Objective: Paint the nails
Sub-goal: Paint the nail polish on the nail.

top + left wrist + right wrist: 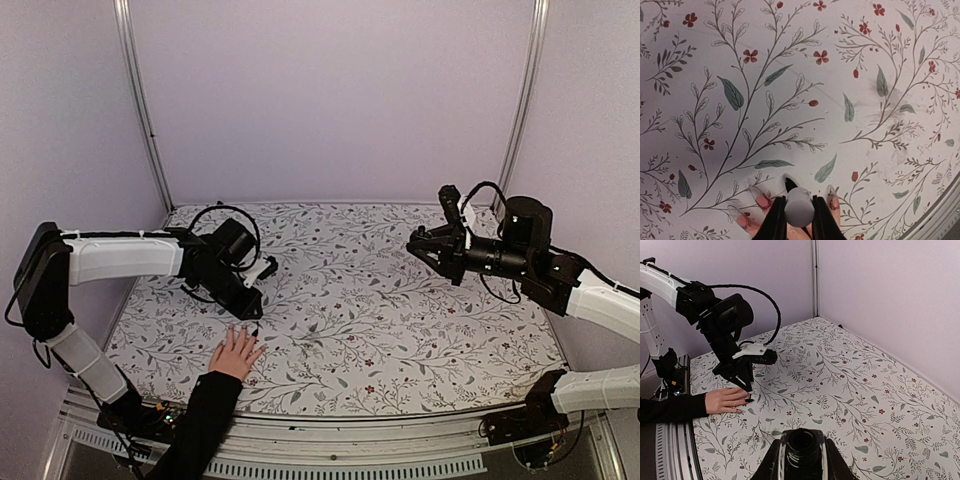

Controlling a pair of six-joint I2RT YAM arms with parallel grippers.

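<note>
Clamped between the left gripper's (799, 200) fingers is a pale round cap (799, 210), and past it a black-painted nail (789, 184) pokes out. The jaws are closed tight on that cap. From the left wrist view the tip of that nail is in view, but the cap hides the brush, so I cannot tell whether the bristles touch it.

A hand (237, 352) lies flat on the table (400, 330), close to the near edge and towards the left corner. Its fingers are spread and point away from that edge, and a black sleeve (200, 415) runs back off the table. The other nails (763, 201) I can make out, on either side of the gripper, look pinkish with darker red patches. They are too small to judge more than that.

Over the right side of the table, well apart from the hand, the right gripper (415, 245) hangs in the air. Its fingers are closed around a small dark bottle (802, 452). The bottle's mouth is uncovered and faces up. From that side the left arm is seen bent down over the fingertips, its gripper pointing at the table.
</note>
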